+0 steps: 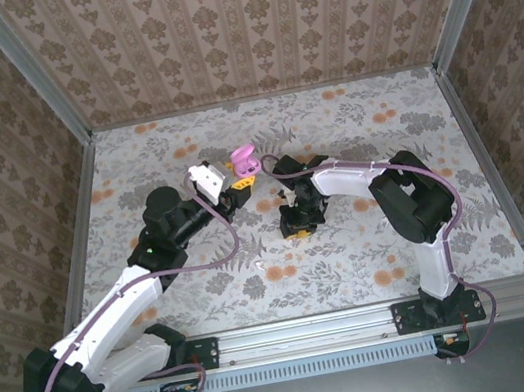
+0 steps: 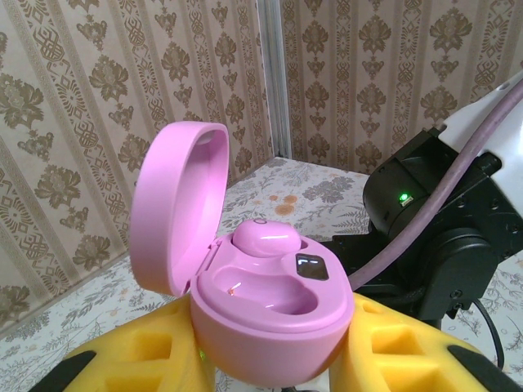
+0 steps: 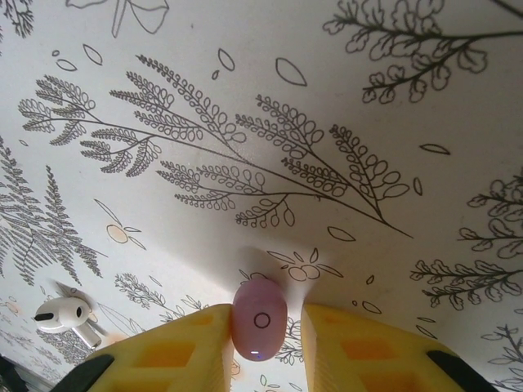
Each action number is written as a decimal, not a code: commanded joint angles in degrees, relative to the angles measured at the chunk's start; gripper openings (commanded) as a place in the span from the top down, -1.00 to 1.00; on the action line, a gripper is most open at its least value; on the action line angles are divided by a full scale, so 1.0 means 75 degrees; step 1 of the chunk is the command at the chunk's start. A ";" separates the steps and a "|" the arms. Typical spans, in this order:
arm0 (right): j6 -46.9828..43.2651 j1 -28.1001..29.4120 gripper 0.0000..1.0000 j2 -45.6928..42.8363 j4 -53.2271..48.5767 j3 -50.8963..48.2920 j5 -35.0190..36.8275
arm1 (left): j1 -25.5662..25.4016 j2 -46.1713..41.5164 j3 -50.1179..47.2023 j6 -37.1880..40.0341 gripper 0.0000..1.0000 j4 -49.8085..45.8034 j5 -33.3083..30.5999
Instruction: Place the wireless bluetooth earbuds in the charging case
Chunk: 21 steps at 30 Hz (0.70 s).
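The pink charging case (image 2: pixel 270 310) has its lid (image 2: pixel 176 204) swung up, and my left gripper (image 2: pixel 274 347) is shut on its base, held off the table (image 1: pixel 244 164). One pink earbud (image 2: pixel 265 238) sits in the far slot; the near slot (image 2: pixel 274 286) is empty. A second pink earbud (image 3: pixel 260 320) is down at the printed table between the yellow fingers of my right gripper (image 3: pixel 265 331), which is open. The left finger (image 3: pixel 188 347) touches the bud and the right finger (image 3: pixel 359 347) stands a little apart. In the top view the right gripper (image 1: pixel 297 222) points down at the table.
A white stemmed earbud (image 3: pixel 61 313) lies on the table left of the right gripper. The right arm's black wrist (image 2: pixel 441 237) is close in front of the held case. Patterned walls and metal corner posts (image 1: pixel 443 12) enclose the table.
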 commanded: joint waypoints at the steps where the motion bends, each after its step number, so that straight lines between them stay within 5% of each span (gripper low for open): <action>1: -0.0026 0.0126 0.41 0.0335 0.0366 0.0165 0.0097 | -0.0039 -0.0031 0.0274 0.0041 0.33 0.0132 -0.0032; 21: 0.0021 0.0127 0.44 0.0568 0.0448 0.0460 0.0134 | -0.0045 0.0016 0.0313 0.0057 0.33 0.0125 -0.0034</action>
